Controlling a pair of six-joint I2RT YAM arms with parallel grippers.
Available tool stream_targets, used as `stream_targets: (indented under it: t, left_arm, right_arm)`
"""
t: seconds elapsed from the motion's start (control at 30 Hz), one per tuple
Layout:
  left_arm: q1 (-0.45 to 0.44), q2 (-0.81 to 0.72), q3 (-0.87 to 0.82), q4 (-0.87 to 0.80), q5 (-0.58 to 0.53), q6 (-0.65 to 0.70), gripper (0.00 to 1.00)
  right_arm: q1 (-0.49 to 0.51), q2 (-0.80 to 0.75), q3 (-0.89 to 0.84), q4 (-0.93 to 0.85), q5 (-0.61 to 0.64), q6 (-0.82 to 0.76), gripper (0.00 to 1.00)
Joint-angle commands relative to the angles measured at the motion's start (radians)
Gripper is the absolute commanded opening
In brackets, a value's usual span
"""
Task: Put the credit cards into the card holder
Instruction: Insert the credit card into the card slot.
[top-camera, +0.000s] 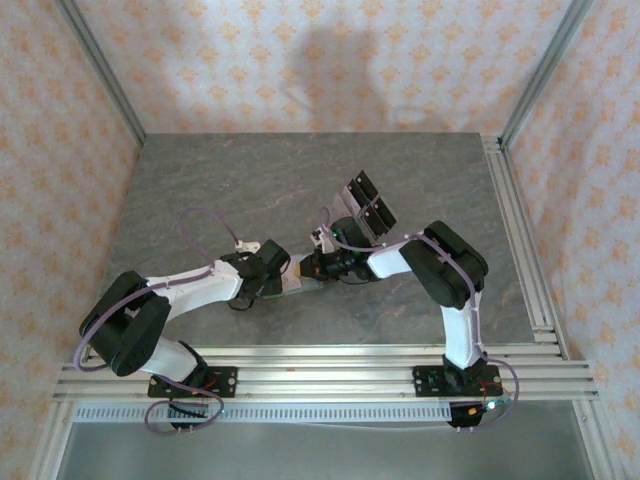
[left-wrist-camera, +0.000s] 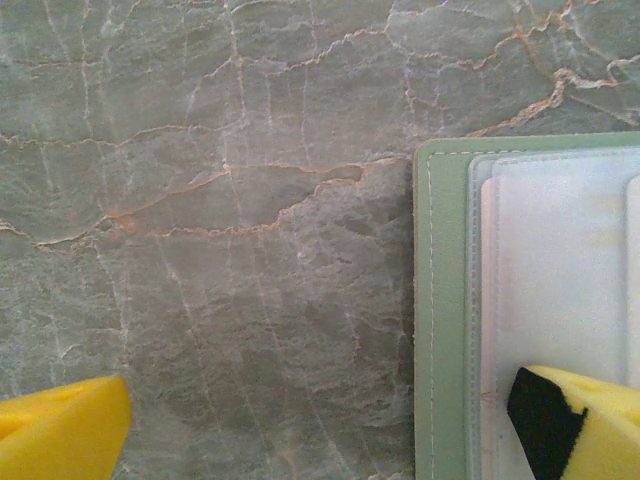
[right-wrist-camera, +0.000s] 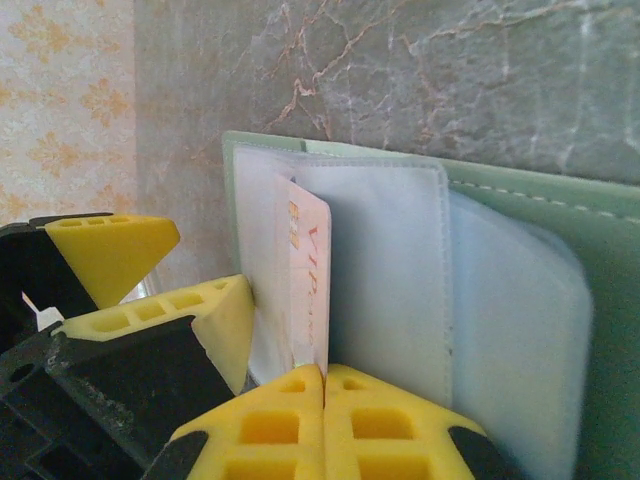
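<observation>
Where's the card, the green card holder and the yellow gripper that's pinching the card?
credit card (right-wrist-camera: 305, 270): right wrist view, its pale face.
card holder (left-wrist-camera: 440, 320): left wrist view, its green stitched border.
right gripper (right-wrist-camera: 323, 385): right wrist view, where its fingertips meet.

- The card holder (left-wrist-camera: 440, 320) runs off the picture's right and bottom edges; a finger (left-wrist-camera: 600, 415) of the left gripper (left-wrist-camera: 320, 435) covers its lower corner.
- The credit card (right-wrist-camera: 310, 270) has its near end lost between the right gripper's (right-wrist-camera: 325, 385) closed fingertips.
</observation>
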Motion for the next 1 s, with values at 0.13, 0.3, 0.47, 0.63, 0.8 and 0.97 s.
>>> stream_targets:
  t: [0.13, 0.3, 0.47, 0.63, 0.8, 0.97]
  left_arm:
    - [0.001, 0.003, -0.027, -0.04, -0.031, -0.012, 1.0]
    - [0.006, -0.071, -0.009, -0.092, -0.068, -0.055, 1.0]
    - [0.055, -0.142, -0.002, -0.132, -0.07, -0.068, 1.0]
    - [0.101, -0.155, -0.013, -0.135, -0.048, -0.057, 1.0]
    - [0.123, -0.145, -0.036, -0.122, -0.044, -0.06, 1.0]
    - [0.139, -0.128, -0.058, -0.097, -0.037, -0.065, 1.0]
  right_arm:
    - [0.017, 0.026, 0.017, -0.078, 0.042, -0.025, 0.0]
    - [0.016, -0.043, 0.021, -0.152, 0.08, -0.039, 0.17]
    - [0.002, -0.13, 0.041, -0.261, 0.131, -0.062, 0.34]
    - [-0.001, -0.173, 0.09, -0.41, 0.194, -0.105, 0.34]
    - [0.009, -0.18, 0.176, -0.625, 0.316, -0.156, 0.11]
    - [0.038, -0.153, 0.264, -0.768, 0.395, -0.212, 0.0]
